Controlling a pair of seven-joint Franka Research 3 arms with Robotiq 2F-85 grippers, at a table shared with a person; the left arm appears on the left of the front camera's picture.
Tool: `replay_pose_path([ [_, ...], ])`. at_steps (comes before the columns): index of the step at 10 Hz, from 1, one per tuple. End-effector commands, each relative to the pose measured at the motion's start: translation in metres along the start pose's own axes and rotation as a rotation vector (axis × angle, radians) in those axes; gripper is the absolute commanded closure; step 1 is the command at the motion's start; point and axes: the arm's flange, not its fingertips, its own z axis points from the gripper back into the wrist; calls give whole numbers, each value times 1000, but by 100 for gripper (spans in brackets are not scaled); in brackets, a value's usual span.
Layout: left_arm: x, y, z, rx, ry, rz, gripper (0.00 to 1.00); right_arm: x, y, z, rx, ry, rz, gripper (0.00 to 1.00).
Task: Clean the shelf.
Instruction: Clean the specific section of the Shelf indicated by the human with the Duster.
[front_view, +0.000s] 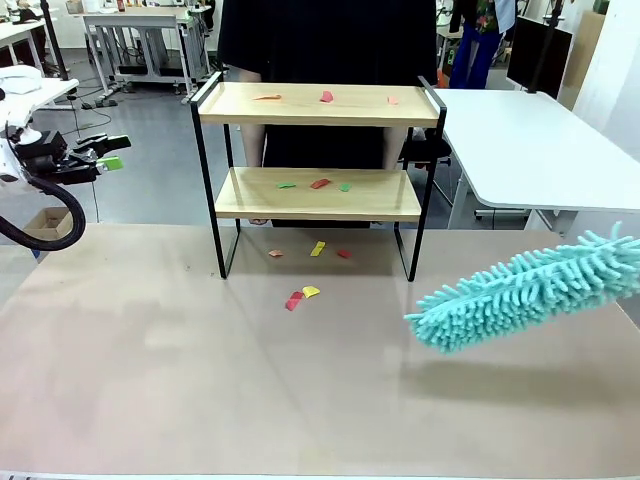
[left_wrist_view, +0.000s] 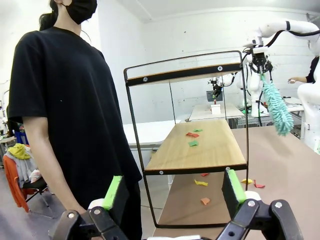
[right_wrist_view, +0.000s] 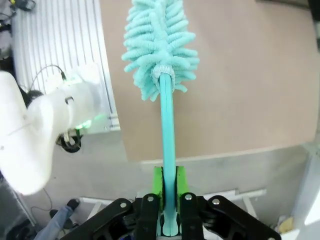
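**Figure. Front, left wrist and right wrist views of a two-arm cleaning setup.** The shelf (front_view: 350, 112), a two-tier rack of light wooden boards in a thin black frame, stands upright on the tan surface (front_view: 180, 380), toward its far edge and about midway across.

Small paper scraps (front_view: 320, 183) lie on and around the shelf:
- three on its top board;
- three on its lower board;
- three on the surface beneath it;
- a red and a yellow one on the surface just in front of it.

A person (front_view: 330, 40) in a black shirt stands directly behind the shelf.

The right end effector (right_wrist_view: 168, 180) is clamped narrowly on the flat handle of a turquoise duster (front_view: 525, 290), with a green pad on either side of the handle. The fluffy head hangs in the air above the surface, to the right of the shelf and nearer the robot. It does not touch the shelf, and its tip points toward the shelf.

The left end effector (front_view: 110, 152) hangs in the air well to the left of the shelf, jaws spread wide and holding nothing.

In the left wrist view the shelf (left_wrist_view: 210, 150) appears end-on between the spread fingers (left_wrist_view: 114, 192). The person (left_wrist_view: 65, 100) stands beside the shelf, and the duster (left_wrist_view: 276, 107) is beyond it.
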Motion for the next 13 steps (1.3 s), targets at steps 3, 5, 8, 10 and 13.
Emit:
replay_pose_path([
  [3,3,-1,1,2,-2,-10,0,49,4,-34,75,-58,46,87],
  [5,3,-1,1,2,-2,-10,0,55,-2,-49,88,-23,23,87],
  [8,3,-1,1,2,-2,-10,0,54,3,-45,102,-27,65,87],
  [10,3,-1,1,2,-2,-10,0,54,3,-45,102,-27,65,87],
  [13,3,-1,1,2,-2,-10,0,54,3,-45,102,-27,65,87],
])
